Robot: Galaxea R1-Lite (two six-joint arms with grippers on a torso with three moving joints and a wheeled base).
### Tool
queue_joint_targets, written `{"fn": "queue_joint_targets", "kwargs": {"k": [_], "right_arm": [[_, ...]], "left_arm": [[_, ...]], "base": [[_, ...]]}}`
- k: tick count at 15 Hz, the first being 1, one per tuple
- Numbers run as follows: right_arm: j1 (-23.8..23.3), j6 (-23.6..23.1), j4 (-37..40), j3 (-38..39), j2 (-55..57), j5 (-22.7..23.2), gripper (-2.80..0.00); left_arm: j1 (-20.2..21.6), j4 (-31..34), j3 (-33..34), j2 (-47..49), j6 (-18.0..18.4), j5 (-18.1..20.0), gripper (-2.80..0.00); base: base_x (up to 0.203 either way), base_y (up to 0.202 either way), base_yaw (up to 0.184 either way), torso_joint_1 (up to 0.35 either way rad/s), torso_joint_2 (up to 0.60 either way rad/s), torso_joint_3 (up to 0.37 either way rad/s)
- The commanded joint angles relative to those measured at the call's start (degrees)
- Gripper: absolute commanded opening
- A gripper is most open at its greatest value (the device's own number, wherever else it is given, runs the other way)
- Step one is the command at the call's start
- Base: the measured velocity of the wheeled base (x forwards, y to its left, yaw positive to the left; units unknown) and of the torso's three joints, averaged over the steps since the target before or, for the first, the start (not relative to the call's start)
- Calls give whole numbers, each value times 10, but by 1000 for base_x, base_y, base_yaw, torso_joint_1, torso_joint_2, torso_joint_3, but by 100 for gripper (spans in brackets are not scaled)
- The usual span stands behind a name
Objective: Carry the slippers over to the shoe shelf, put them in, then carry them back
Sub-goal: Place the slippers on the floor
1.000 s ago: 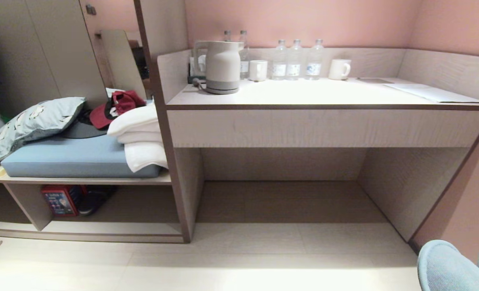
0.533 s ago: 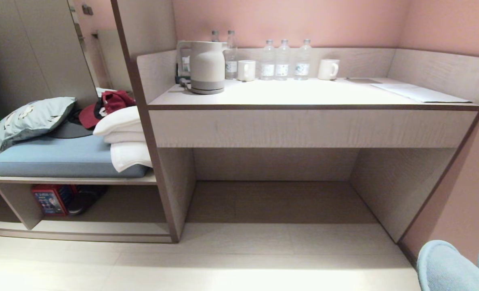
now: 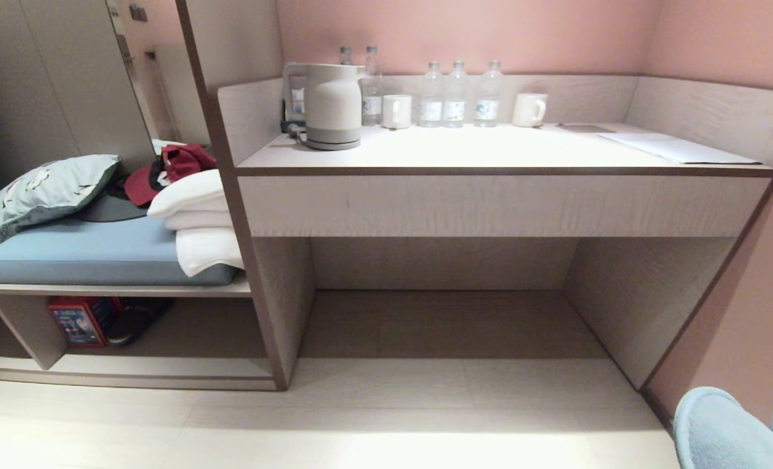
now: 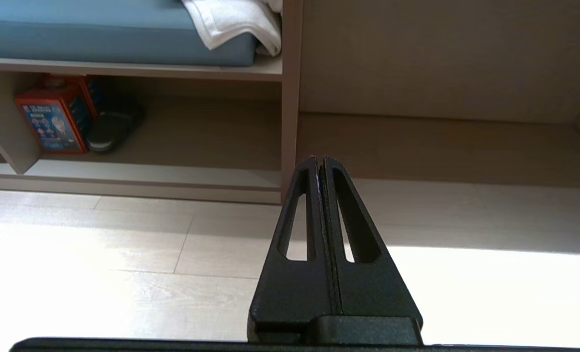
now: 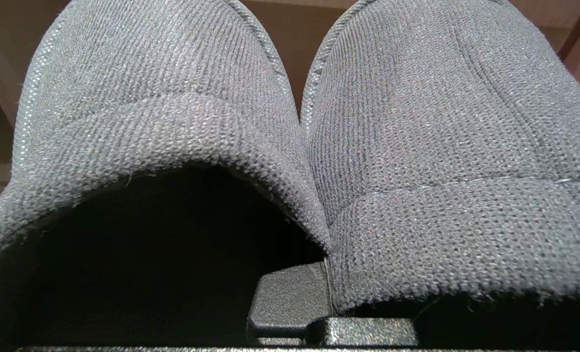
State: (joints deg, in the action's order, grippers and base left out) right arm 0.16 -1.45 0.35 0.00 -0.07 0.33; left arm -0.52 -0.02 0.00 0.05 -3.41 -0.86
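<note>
While neither arm shows in the head view, the right wrist view is filled by the slippers [image 5: 319,122], a pair in light blue knitted fabric lying side by side with their toe bands touching along the middle. The right gripper [image 5: 325,274] is clamped tight on them where the two inner edges meet, with only a bit of one black finger showing beneath the fabric. In the head view, the toes of the slippers [image 3: 738,426] peek up at the near right corner, well apart from the furniture.

The left gripper [image 4: 319,161] hangs above the pale floor [image 4: 123,254] with its two fingers pressed flat together and nothing between them, pointing towards the upright panel between the two openings.

Far left sits the shoe shelf [image 3: 165,368], a low cubby with a pale bottom board. Inside it, at the left end, a red box [image 3: 77,320] stands with a dark shoe [image 3: 132,319] just beside it on the right. Over the shoe shelf lies a blue cushion [image 3: 93,251] bearing a patterned pillow [image 3: 34,195], a red cap [image 3: 171,170] and folded white towels [image 3: 201,225]. To the right stands the desk [image 3: 491,202], with a kettle [image 3: 328,107], water bottles [image 3: 455,94], two mugs [image 3: 530,109] and a paper sheet [image 3: 680,148] on top.
</note>
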Motion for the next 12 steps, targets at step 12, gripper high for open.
{"fn": "queue_joint_targets", "kwargs": {"k": [12], "right_arm": [[0, 0, 0, 1, -1, 0, -280]], "left_arm": [[0, 0, 0, 0, 0, 0, -280]], "base": [[0, 0, 0, 2, 3, -194]]}}
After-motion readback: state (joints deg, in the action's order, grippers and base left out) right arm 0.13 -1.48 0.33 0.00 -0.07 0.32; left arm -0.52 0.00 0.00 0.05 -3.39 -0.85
